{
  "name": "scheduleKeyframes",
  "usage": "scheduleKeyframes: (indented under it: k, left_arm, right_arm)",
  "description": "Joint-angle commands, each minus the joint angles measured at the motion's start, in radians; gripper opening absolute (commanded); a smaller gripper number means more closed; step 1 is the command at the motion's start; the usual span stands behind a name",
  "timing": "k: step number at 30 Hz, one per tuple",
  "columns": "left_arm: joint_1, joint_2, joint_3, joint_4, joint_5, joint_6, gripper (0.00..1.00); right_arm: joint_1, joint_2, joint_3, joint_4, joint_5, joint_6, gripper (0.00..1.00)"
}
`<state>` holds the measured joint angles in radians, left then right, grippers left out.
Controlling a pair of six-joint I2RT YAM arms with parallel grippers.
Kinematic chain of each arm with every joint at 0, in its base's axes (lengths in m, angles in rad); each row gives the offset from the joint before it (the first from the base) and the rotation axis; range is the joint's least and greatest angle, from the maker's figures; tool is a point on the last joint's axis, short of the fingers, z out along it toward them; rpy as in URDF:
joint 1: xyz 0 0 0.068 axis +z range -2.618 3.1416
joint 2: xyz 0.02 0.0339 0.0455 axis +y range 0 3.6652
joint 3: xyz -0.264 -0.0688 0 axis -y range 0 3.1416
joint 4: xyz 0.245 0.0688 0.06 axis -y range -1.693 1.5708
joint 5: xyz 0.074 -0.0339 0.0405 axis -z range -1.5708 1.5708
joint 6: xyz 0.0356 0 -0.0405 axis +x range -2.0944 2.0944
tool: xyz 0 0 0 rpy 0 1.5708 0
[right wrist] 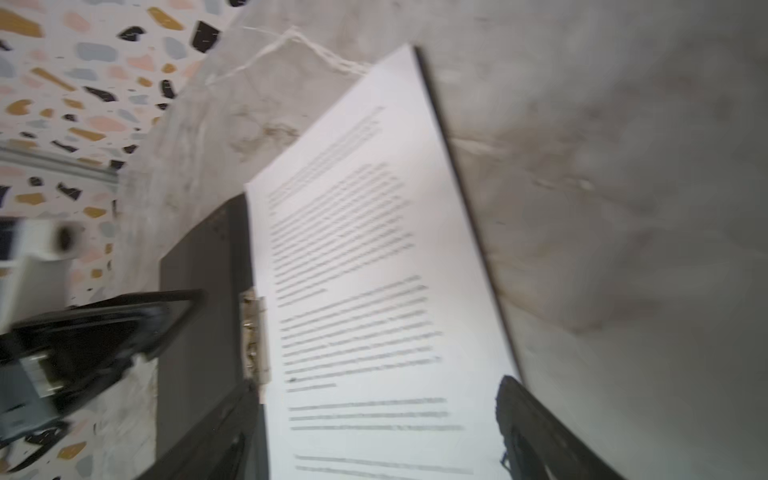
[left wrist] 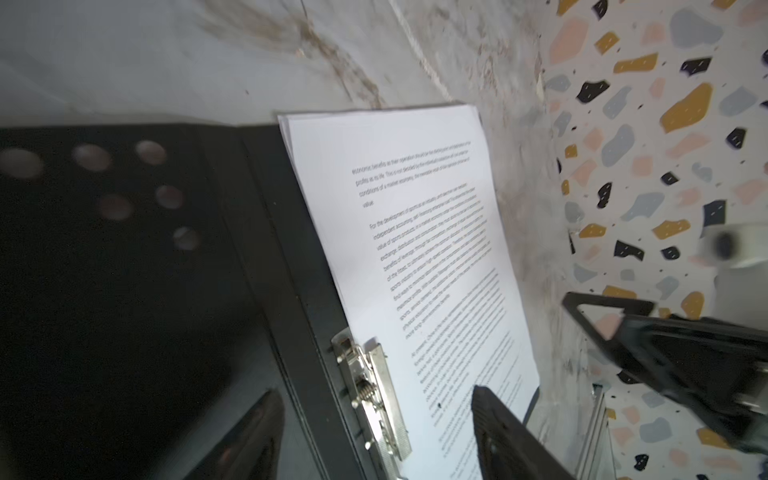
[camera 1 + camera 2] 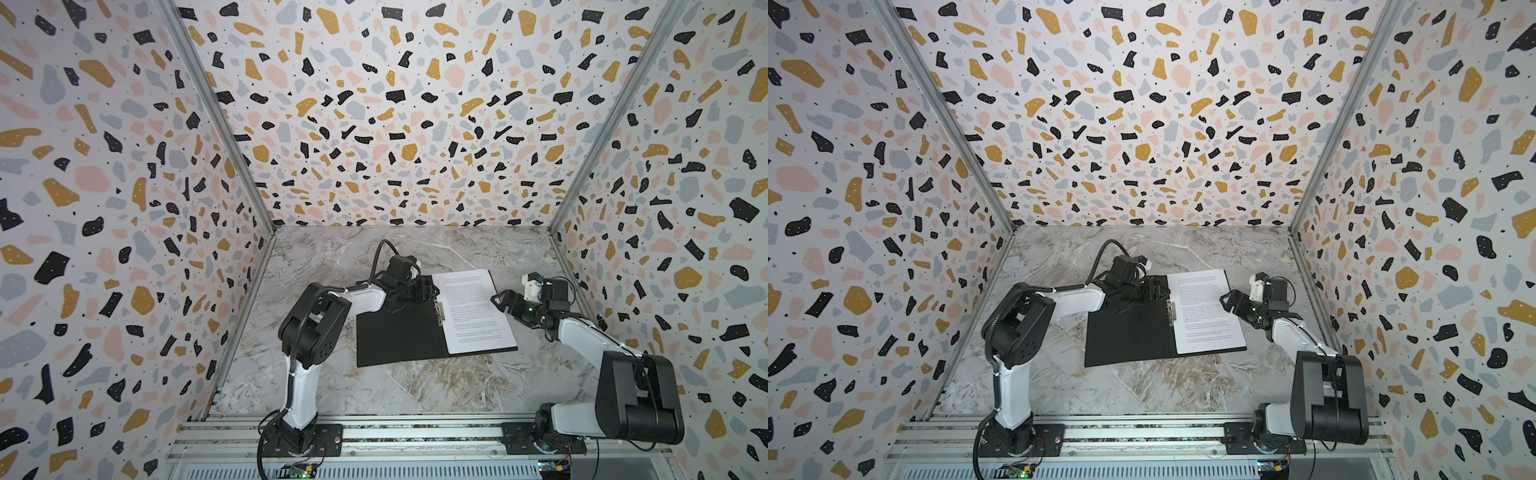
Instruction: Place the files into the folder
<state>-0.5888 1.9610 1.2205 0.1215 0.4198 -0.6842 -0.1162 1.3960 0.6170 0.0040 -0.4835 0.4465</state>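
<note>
The folder point(image 3: 395, 332) point(image 3: 1125, 332) lies open on the marble table, black inside up, with a metal clip point(image 3: 439, 309) point(image 2: 370, 395) point(image 1: 255, 336) at its spine. The files point(image 3: 473, 311) point(image 3: 1204, 307) point(image 2: 415, 232) point(image 1: 365, 266), white sheets with printed text on top, rest stacked on the folder's right half. My left gripper point(image 3: 424, 289) point(image 2: 374, 432) hovers open over the far end of the spine, one finger on each side of the clip, holding nothing. My right gripper point(image 3: 500, 300) point(image 1: 374, 432) is open above the files' right edge, empty.
Terrazzo-patterned walls point(image 3: 124, 249) close in the table on the left, back and right. An aluminium rail point(image 3: 415, 436) with both arm bases runs along the front edge. Bare marble point(image 3: 415, 386) lies between the folder and the rail.
</note>
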Motion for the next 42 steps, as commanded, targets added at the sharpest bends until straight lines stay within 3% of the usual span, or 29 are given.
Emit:
scheduleKeyframes:
  k: [1, 6, 14, 22, 26, 30, 33, 42]
  left_arm:
    - [0.006, -0.127, -0.105, -0.011, -0.055, -0.032, 0.83]
    - [-0.013, -0.342, -0.381, 0.112, -0.132, -0.185, 1.00]
    - [-0.103, -0.765, -0.775, 0.173, -0.339, -0.465, 1.00]
    - [-0.215, -1.107, -0.994, 0.069, -0.544, -0.655, 1.00]
    - [-0.262, -1.157, -1.100, 0.119, -0.582, -0.761, 1.00]
    - [-0.360, -1.214, -1.145, 0.105, -0.709, -0.852, 1.00]
    - [-0.368, -1.206, -1.190, 0.169, -0.740, -0.884, 1.00]
    - [-0.342, -0.945, -1.270, 0.534, -0.865, -0.896, 1.00]
  right_arm:
    - [-0.052, 0.053, -0.036, -0.008, -0.024, -0.082, 0.91]
    - [-0.056, 0.088, -0.099, 0.037, -0.118, -0.046, 0.94]
    - [-0.024, 0.038, -0.245, 0.132, -0.316, 0.070, 0.86]
    - [0.025, -0.028, -0.302, 0.183, -0.341, 0.145, 0.85]
    - [0.056, 0.004, -0.318, 0.210, -0.355, 0.161, 0.82]
    - [0.061, 0.009, -0.361, 0.260, -0.345, 0.197, 0.79]
    - [0.062, 0.019, -0.373, 0.279, -0.345, 0.208, 0.77]
    - [0.079, 0.060, -0.359, 0.274, -0.328, 0.200, 0.72]
